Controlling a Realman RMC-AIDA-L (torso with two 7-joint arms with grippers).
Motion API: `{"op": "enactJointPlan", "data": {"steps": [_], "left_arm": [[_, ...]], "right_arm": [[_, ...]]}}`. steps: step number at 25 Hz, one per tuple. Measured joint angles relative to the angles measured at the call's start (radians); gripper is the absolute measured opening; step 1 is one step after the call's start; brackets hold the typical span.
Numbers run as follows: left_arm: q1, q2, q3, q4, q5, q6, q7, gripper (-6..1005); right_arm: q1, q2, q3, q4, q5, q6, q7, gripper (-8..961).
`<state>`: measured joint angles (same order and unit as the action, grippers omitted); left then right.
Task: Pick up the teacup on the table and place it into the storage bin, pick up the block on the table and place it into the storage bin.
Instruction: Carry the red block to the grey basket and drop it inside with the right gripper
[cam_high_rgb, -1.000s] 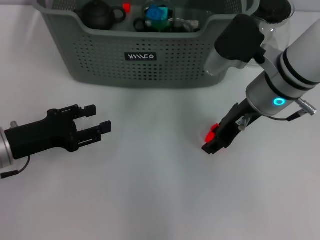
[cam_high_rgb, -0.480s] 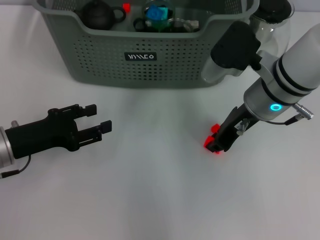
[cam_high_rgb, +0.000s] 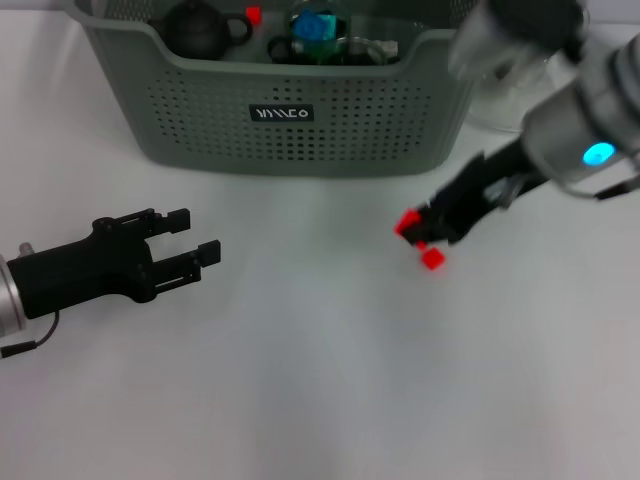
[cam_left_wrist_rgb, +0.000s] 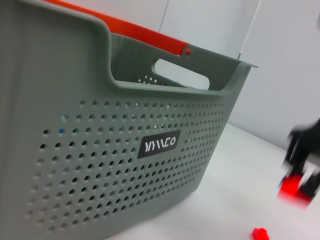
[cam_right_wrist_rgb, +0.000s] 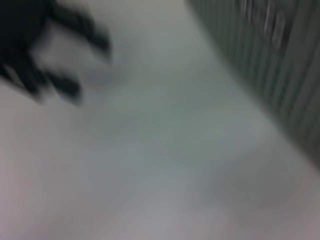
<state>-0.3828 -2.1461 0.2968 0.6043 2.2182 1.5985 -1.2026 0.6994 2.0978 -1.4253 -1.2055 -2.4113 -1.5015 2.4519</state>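
The grey-green perforated storage bin (cam_high_rgb: 330, 150) stands at the back and fills the left wrist view (cam_left_wrist_rgb: 100, 165). A dark round vessel with a handle (cam_high_rgb: 198, 30) lies inside it. My right gripper (cam_high_rgb: 420, 232) hangs a little above the table, right of centre, in front of the bin. It is shut on a small red block (cam_high_rgb: 407, 222). It also shows blurred in the left wrist view (cam_left_wrist_rgb: 302, 167). A second small red piece (cam_high_rgb: 432, 259) lies on the table just below it. My left gripper (cam_high_rgb: 197, 236) is open and empty at the front left.
The bin also holds a blue object (cam_high_rgb: 318, 25), a small red item (cam_high_rgb: 252, 15) and clear pieces. A clear glass pitcher (cam_high_rgb: 505, 100) stands right of the bin, behind my right arm. An orange-red bar (cam_left_wrist_rgb: 130, 32) shows behind the bin's rim.
My right gripper has risen from the table and moved back toward the bin with a red block. A red piece stays on the table. The left arm has not moved.
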Motion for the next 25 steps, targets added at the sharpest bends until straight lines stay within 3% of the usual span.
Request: {"op": "enactJointPlan", "data": {"steps": [3, 6, 8, 11, 16, 21, 25], "left_arm": [[0.0, 0.0, -0.001, 0.0, 0.0, 0.0, 0.0, 663], [-0.001, 0.0, -0.001, 0.0, 0.0, 0.0, 0.0, 663], [-0.004, 0.0, -0.001, 0.0, 0.0, 0.0, 0.0, 663], [-0.008, 0.0, -0.002, 0.0, 0.0, 0.0, -0.001, 663], [-0.012, 0.0, -0.003, -0.001, -0.001, 0.0, -0.005, 662], [-0.02, 0.0, -0.003, -0.011, -0.003, -0.001, -0.008, 662], [-0.024, 0.0, -0.002, -0.013, -0.003, -0.001, -0.008, 662]], "right_arm": [[-0.044, -0.002, 0.15, -0.219, 0.122, -0.102, -0.04, 205], [-0.062, -0.002, 0.301, -0.386, 0.268, -0.115, -0.068, 206], [-0.048, -0.002, 0.349, -0.416, 0.315, -0.081, -0.077, 206], [0.011, -0.001, 0.343, -0.388, 0.263, 0.041, -0.067, 205], [0.179, 0.001, 0.261, -0.162, 0.055, 0.278, 0.001, 205], [0.4, -0.002, 0.225, 0.258, -0.122, 0.557, 0.049, 205], [0.526, -0.002, 0.231, 0.527, -0.192, 0.736, 0.052, 205]]}}
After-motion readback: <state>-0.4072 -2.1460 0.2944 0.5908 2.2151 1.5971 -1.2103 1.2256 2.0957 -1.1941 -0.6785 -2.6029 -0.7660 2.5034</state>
